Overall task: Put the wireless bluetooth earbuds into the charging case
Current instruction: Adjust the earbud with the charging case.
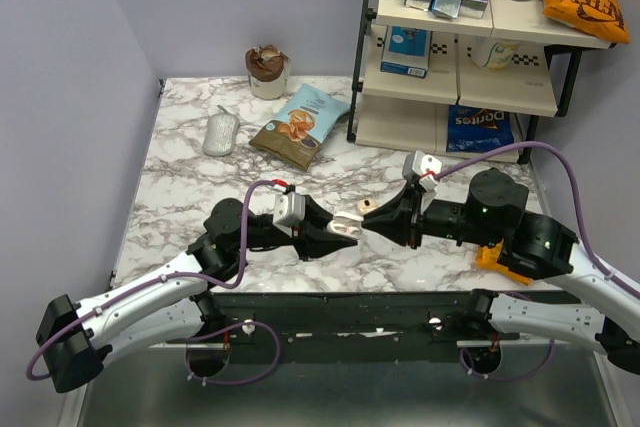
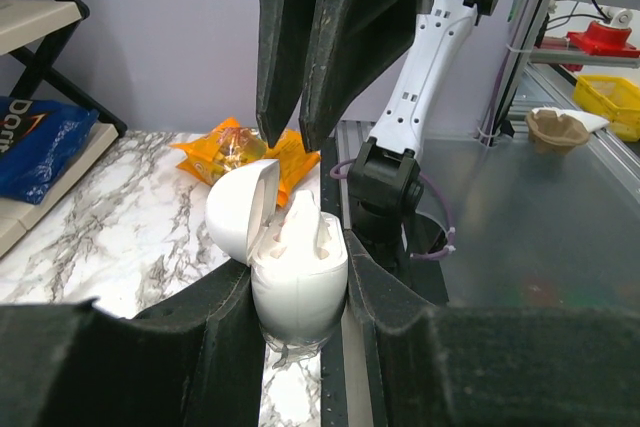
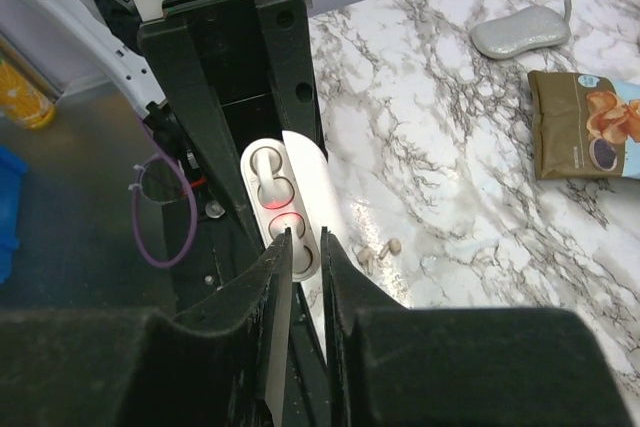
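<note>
My left gripper (image 1: 338,232) is shut on the charging case (image 2: 298,287), a white pebble-shaped case held upright with its lid (image 2: 240,209) swung open. A white earbud (image 2: 303,219) stands up out of its top. In the right wrist view the case face (image 3: 285,202) shows two sockets lit red. My right gripper (image 1: 372,219) reaches in sideways toward the case, its fingers (image 2: 305,97) a narrow gap apart with nothing between them. Two small whitish earbud pieces (image 3: 380,251) lie together on the marble just beyond the case; they also show in the top view (image 1: 366,205).
A grey oval object (image 1: 221,133), a snack bag (image 1: 300,125) and a brown-topped cup (image 1: 267,69) lie at the back of the marble table (image 1: 190,197). A shelf rack (image 1: 460,57) with boxes and chip bags stands back right. An orange object (image 1: 497,259) lies beside my right arm.
</note>
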